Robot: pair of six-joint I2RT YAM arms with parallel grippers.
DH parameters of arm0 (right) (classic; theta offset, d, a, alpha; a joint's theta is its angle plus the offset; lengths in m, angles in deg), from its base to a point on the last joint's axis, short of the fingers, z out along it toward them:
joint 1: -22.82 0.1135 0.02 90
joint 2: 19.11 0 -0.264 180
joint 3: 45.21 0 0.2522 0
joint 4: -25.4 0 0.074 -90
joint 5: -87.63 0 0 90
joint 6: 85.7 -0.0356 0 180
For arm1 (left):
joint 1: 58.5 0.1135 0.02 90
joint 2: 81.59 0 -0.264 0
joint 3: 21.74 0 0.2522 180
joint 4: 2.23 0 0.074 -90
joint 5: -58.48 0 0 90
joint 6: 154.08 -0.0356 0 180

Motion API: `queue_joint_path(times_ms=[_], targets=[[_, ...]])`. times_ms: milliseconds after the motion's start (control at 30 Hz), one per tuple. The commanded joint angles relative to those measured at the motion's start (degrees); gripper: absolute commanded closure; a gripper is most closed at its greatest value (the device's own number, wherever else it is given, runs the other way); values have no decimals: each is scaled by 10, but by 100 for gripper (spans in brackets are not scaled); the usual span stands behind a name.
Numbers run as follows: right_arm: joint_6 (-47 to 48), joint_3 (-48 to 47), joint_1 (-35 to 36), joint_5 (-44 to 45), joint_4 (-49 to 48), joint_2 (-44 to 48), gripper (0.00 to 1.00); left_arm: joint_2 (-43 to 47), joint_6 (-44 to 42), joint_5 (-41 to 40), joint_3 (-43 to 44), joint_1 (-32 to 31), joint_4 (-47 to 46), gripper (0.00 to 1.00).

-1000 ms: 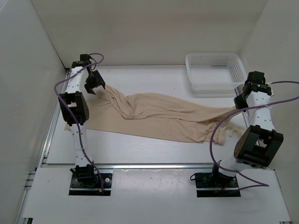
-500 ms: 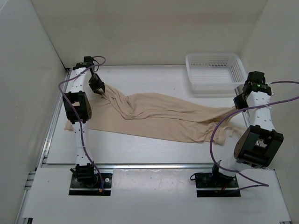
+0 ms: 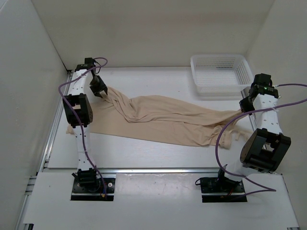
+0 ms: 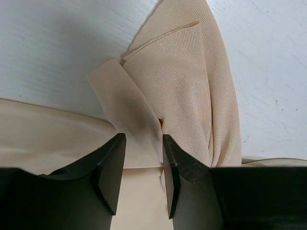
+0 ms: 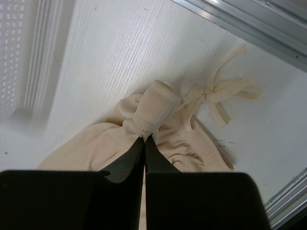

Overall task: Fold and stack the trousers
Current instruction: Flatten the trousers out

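Observation:
The beige trousers (image 3: pixel 168 120) lie spread across the table, leg ends at the left and waist at the right. My left gripper (image 3: pixel 99 90) is down on a bunched leg end at the back left. In the left wrist view its jaws (image 4: pixel 144 139) stand a little apart, with the folded hem of the trousers (image 4: pixel 182 72) between and beyond them. My right gripper (image 3: pixel 245 109) is shut on a pinch of the ribbed waistband (image 5: pixel 156 112), its jaws pressed together (image 5: pixel 145 138). The drawstring (image 5: pixel 223 93) lies loose beside it.
A white mesh basket (image 3: pixel 218 86) stands at the back right, near the right arm; its wall shows in the right wrist view (image 5: pixel 19 48). White walls close in the table on the left, back and right. A metal rail (image 5: pixel 249 28) runs beside the waistband.
My left gripper came down from above onto the leg end and its jaws drew closer together. The right arm and the trousers' waist have not moved.

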Motion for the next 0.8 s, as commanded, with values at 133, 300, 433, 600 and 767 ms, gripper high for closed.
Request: queue_joint_path(times_ms=[133, 300, 433, 600, 767], targets=[[9, 1, -1, 0, -6, 10, 100, 6, -3, 4, 5, 3, -9, 54], [9, 1, -1, -6, -6, 10, 100, 6, -3, -14, 5, 3, -9, 72], [9, 1, -1, -6, -6, 10, 100, 6, -3, -27, 5, 3, -9, 43], [9, 1, -1, -11, -6, 10, 100, 1, -3, -27, -6, 8, -9, 55], [9, 6, -1, -11, -6, 16, 100, -23, -9, -27, 1, 8, -14, 69]])
